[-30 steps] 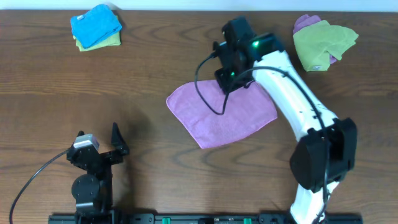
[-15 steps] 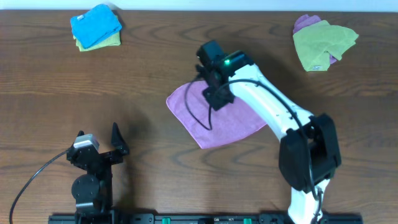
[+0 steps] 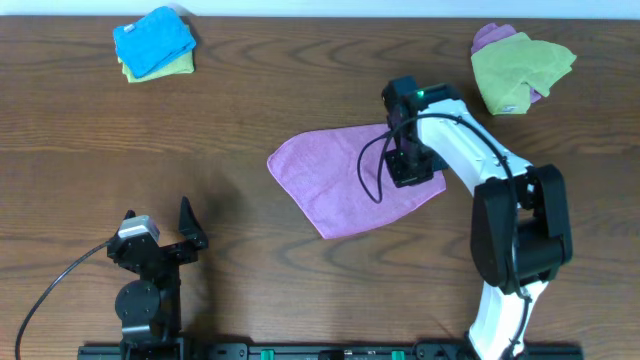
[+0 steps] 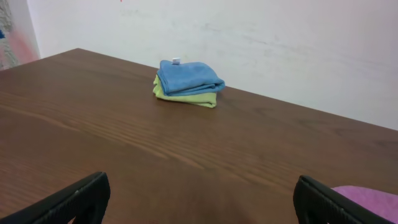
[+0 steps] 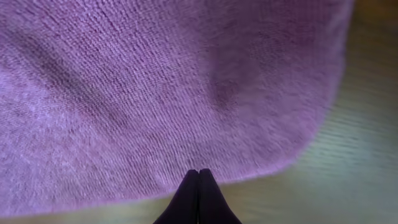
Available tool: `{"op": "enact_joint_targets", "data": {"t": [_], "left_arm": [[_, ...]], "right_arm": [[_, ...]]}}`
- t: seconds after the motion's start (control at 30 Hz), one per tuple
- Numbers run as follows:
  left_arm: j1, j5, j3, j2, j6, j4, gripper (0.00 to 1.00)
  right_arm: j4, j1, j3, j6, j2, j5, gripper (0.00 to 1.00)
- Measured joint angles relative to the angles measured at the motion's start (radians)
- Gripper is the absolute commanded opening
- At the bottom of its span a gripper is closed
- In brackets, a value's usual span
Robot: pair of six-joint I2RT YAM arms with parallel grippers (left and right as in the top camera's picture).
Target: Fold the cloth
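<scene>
spreading across the middle of the dark wooden table [image 3: 250, 120], the cloth [image 3: 335, 190] lies flat in one layer, skewed like a diamond, with no fold in it yet; the white right arm [image 3: 465, 160] reaches over its right-hand part, and the right gripper [image 5: 199, 179] sits low at that rounded corner, its black tips pressed together with no fabric seen between them, bare wood just beyond the hem. two other piles sit well apart at the back edge, a blue cloth [image 3: 153, 38] on a green one at far left and a lime-green cloth [image 3: 520, 65] at far right. the left gripper [image 3: 158, 224] hangs at the near left with its fingers spread wide, holding nothing. the step in hand looks like pushing the cloth straight with shut tips: closed tips can only push the pile, so for the fold afterwards the jaws would need to part, straddle the hem and pinch close to the edge, catching one layer only. a low lift and a steady carry toward the far left corner should keep the towel from dragging; the free arm could pin the left side so the edges meet squarely
</scene>
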Motion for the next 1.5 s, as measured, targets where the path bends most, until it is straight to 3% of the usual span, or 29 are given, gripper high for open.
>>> {"op": "enact_joint_targets", "data": {"t": [0.23, 0.6, 1.03, 1.23, 1.5], "left_arm": [[0.0, 0.0, 0.0, 0.0, 0.0, 0.0, 0.95], [0.0, 0.0, 0.0, 0.0, 0.0, 0.0, 0.95], [0.0, 0.0, 0.0, 0.0, 0.0, 0.0, 0.95], [0.0, 0.0, 0.0, 0.0, 0.0, 0.0, 0.96], [0.0, 0.0, 0.0, 0.0, 0.0, 0.0, 0.96]], "right_arm": [[0.119, -0.025, -0.048, 0.0, 0.0, -0.008, 0.02], [0.174, -0.169, -0.092, -0.012, 0.0, -0.01, 0.02], [0.254, -0.174, -0.208, -0.024, -0.048, -0.055, 0.02], [0.194, -0.129, -0.218, -0.02, -0.053, -0.094, 0.02], [0.085, 0.037, -0.245, 0.028, -0.061, -0.148, 0.02]]}}
